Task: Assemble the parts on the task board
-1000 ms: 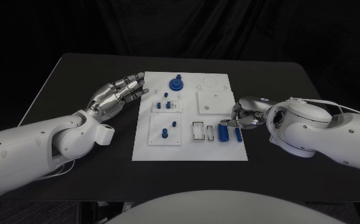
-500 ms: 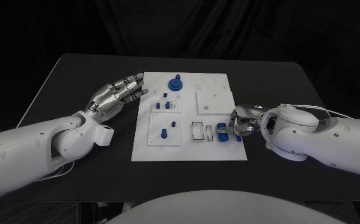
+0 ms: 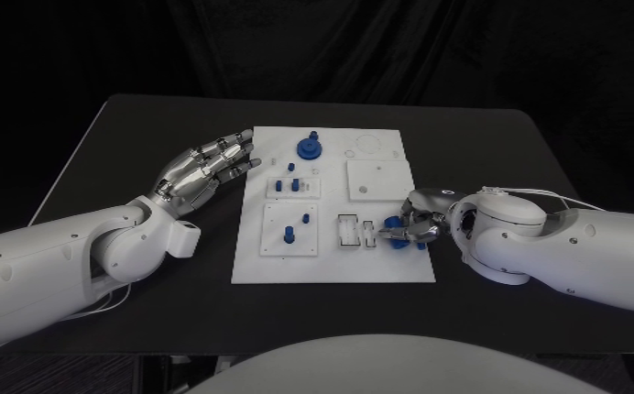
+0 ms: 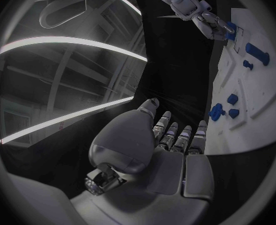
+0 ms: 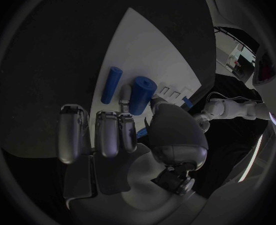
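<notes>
Now a blue cylinder (image 5: 142,95) is pinched by the right hand (image 3: 420,221) near the board's (image 3: 331,261) right edge; seating it calls for alignment, while the left hand (image 3: 205,169) is held open.

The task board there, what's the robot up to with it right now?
The right hand is down at the near right corner of the task board, fingers closing round a thick blue cylinder; a thinner blue rod lies beside it. Whether the cylinder is gripped yet is unclear. The left hand hovers open off the board's left edge, holding nothing.
</notes>
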Robot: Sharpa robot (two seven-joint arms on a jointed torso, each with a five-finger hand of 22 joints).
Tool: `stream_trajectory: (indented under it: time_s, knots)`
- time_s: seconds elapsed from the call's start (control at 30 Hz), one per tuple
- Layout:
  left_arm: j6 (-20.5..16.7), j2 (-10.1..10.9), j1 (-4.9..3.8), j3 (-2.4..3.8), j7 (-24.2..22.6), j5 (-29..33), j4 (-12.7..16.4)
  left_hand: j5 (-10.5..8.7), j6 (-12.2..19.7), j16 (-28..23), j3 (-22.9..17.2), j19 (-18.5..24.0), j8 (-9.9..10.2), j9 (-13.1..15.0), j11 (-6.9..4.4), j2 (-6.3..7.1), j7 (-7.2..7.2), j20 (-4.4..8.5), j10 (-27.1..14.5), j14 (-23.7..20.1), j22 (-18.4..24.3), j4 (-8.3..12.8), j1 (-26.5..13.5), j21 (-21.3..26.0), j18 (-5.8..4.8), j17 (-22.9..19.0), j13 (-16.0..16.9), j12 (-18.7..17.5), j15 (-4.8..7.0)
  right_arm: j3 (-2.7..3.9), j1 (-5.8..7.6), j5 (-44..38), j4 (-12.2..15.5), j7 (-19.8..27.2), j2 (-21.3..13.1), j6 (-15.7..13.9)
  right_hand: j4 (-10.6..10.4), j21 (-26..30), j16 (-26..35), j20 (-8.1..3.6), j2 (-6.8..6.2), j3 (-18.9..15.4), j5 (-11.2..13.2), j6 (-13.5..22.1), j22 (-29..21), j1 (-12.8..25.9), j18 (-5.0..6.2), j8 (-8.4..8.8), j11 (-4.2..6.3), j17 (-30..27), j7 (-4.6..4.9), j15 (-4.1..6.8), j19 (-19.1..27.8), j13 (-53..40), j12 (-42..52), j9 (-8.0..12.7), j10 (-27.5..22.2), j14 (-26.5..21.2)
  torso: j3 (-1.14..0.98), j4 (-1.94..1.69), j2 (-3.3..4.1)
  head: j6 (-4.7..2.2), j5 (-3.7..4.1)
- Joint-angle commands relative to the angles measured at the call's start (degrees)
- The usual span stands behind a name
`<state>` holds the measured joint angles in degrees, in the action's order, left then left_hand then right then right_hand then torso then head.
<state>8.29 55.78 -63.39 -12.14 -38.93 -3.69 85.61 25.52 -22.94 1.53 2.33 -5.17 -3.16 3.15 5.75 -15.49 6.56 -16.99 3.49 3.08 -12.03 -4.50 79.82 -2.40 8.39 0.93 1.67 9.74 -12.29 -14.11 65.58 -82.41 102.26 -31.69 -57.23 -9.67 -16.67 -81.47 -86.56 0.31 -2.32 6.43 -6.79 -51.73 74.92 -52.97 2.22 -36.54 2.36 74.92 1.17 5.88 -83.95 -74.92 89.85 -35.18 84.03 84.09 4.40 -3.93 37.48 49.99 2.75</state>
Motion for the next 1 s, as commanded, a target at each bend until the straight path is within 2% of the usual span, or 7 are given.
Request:
stream_trajectory:
  time_s: [0.03, 0.17, 0.2, 0.33, 0.47, 0.83, 1.0]
  knots:
    - [0.8, -0.1, 0.10, 0.05, -2.5, 0.3, 0.1, 0.34, -0.2, 0.3, -0.4, -0.3, -0.3, 0.1, 0.31, 0.04, 0.18, 0.18, 0.3, -0.1, 0.1, 0.0, -0.5, -0.2, -0.48, 0.0, 0.1, 0.4, -0.37, -0.16, -0.43, -0.9, -0.3, -0.3, 0.3, 0.2, 0.3, 0.3, 0.3, -0.16, -0.07, 0.4, -1.4, 0.1, 12.3, -0.4, -0.12, 0.49, 0.22, 8.6, 0.25, 0.17, -3.4, -15.1, 0.2, -0.1, 6.0, 4.6, -0.02, -0.04, 0.00, 0.01, 0.08]
    - [0.8, -0.1, 0.14, 0.05, -2.5, 0.3, 0.1, 0.34, -0.2, 0.3, -0.4, -0.3, -0.3, 0.1, 0.31, 0.04, 0.18, 0.18, 0.3, -0.1, 0.1, 0.0, -0.5, -0.2, -0.48, 0.0, 0.1, 0.4, -0.37, -0.16, -0.48, -0.6, -0.4, 1.0, 0.6, -0.6, 2.4, 0.4, 0.6, -0.20, -0.49, 2.3, -11.1, 0.2, 12.2, -4.9, -0.06, 1.37, 0.27, 8.2, 0.24, 0.25, -3.3, -15.1, 0.2, -0.7, 6.0, 4.6, 0.00, -0.02, -0.01, 0.01, -0.02]
    - [0.8, -0.1, 0.16, 0.05, -2.4, 0.3, 0.1, 0.34, -0.2, 0.3, -0.4, -0.3, -0.3, 0.1, 0.31, 0.04, 0.18, 0.18, 0.3, -0.1, 0.1, 0.0, -0.5, -0.2, -0.48, 0.0, 0.1, 0.4, -0.37, -0.16, -0.49, -0.5, -0.4, 1.5, 0.6, -1.2, 4.3, 0.3, 0.6, -0.31, -0.67, 4.1, -19.1, 0.3, 12.2, -8.0, -0.06, 1.76, 0.44, 8.0, 0.01, 0.42, -3.3, -15.1, 0.2, -0.9, 6.0, 4.5, -0.01, -0.01, -0.03, 0.01, -0.02]
    - [0.9, -0.1, 0.21, 0.05, -2.4, 0.3, 0.1, 0.37, -0.2, 0.4, -0.5, -0.3, -0.3, 0.1, 0.38, 0.02, 0.23, 0.18, 0.3, -0.1, 0.1, 0.0, -0.5, -0.2, -0.49, 0.0, 0.1, 0.4, -0.37, -0.16, -0.51, 0.9, -0.1, 4.0, 0.6, -5.2, 6.9, -0.2, 0.4, -0.63, -1.81, 8.9, -34.8, -0.4, 12.4, -11.5, -0.14, 2.06, 0.86, 8.3, -0.31, 0.68, -3.3, -15.1, 0.2, -2.0, 6.0, 4.6, -0.01, -0.01, -0.01, 0.01, -0.10]
    - [1.0, -0.1, 0.26, 0.05, -2.3, 0.3, 0.1, 0.37, -0.2, 0.4, -0.5, -0.3, -0.3, 0.1, 0.38, 0.02, 0.23, 0.18, 0.3, -0.1, 0.1, 0.0, -0.5, -0.2, -0.49, 0.0, 0.1, 0.4, -0.37, -0.14, -0.51, 3.2, 0.6, 6.1, 0.2, -9.2, 7.3, -0.6, 0.4, -0.78, -2.56, 11.7, -40.4, -1.1, 12.5, -11.0, -0.22, 1.25, 1.13, 8.2, -0.68, 0.90, -3.4, -15.1, 0.2, -3.7, 6.0, 4.6, 0.00, -0.03, -0.01, 0.01, -0.25]
    - [0.9, -0.2, 0.34, 0.05, -2.2, 0.3, 0.1, 0.39, -0.2, 0.4, -0.6, -0.3, -0.3, 0.1, 0.43, -0.02, 0.27, 0.18, 0.3, -0.1, 0.1, 0.0, -0.5, -0.2, -0.50, 0.0, 0.1, 0.4, -0.37, 0.05, 0.03, 15.8, 3.8, 9.8, -1.0, -15.1, 6.5, -0.4, 0.7, -0.84, -2.95, 13.0, -41.0, -0.8, 12.4, -9.0, -0.15, 1.32, 1.10, 7.8, -0.61, 0.95, -3.3, -15.1, 0.2, -4.8, 6.0, 4.6, -0.04, 0.06, -0.04, 0.01, -0.41]
    - [0.9, -0.3, 0.34, 0.05, -2.1, 0.3, 0.0, 0.40, -0.2, 0.4, -0.6, -0.3, -0.3, 0.1, 0.46, -0.04, 0.29, 0.18, 0.3, -0.1, 0.1, 0.0, -0.5, -0.2, -0.51, 0.0, 0.1, 0.5, -0.38, 0.09, 0.44, 20.8, 3.8, 10.0, 0.1, -13.8, 5.6, -0.1, 0.9, -0.75, -2.62, 13.3, -36.2, -0.5, 12.2, -6.8, -0.08, 1.81, 0.97, 7.3, -0.48, 0.83, -3.2, -15.1, 0.2, -5.6, 6.0, 4.5, -0.03, -0.12, -0.04, 0.01, -0.17]
